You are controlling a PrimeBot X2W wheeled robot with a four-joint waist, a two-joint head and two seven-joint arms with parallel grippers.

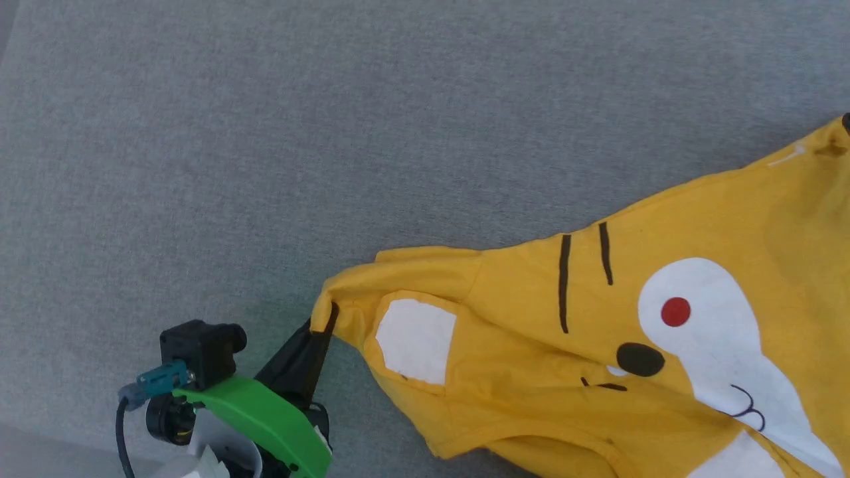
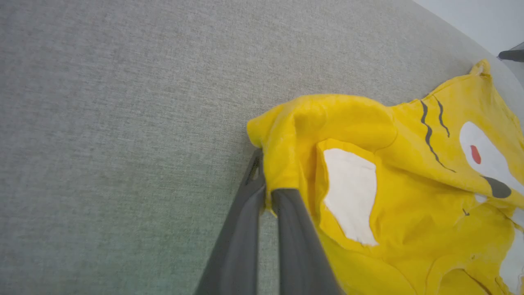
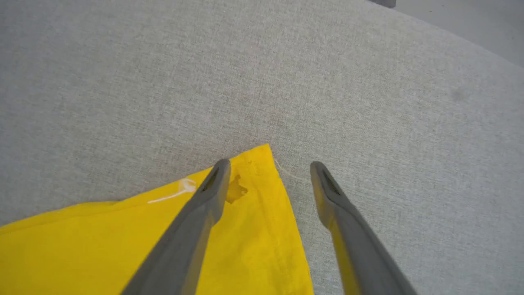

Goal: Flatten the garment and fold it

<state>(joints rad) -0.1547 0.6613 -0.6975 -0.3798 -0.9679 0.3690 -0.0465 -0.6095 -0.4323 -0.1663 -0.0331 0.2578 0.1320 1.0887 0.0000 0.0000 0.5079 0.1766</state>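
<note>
Garment [image 1: 597, 345]: rumpled on tabletop [image 1: 265, 133], 4 o'clock. Left pincer [image 1: 327, 318], 7 o'clock, clamps its sleeve; right pincer [image 3: 268, 168] wide astride a corner. Step: flattening; next likely needs corner gripped, cloth drawn taut.

Mustard-yellow garment [image 1: 664, 279], black stripes, white patches

The mustard-yellow T-shirt of thin cloth [image 1: 730, 219] lies print-up and wrinkled on the grey fabric surface [image 1: 265, 133], not folded. Its white cartoon face, red cheek dot and black stripes show. One sleeve is bunched beside a white patch.
</note>
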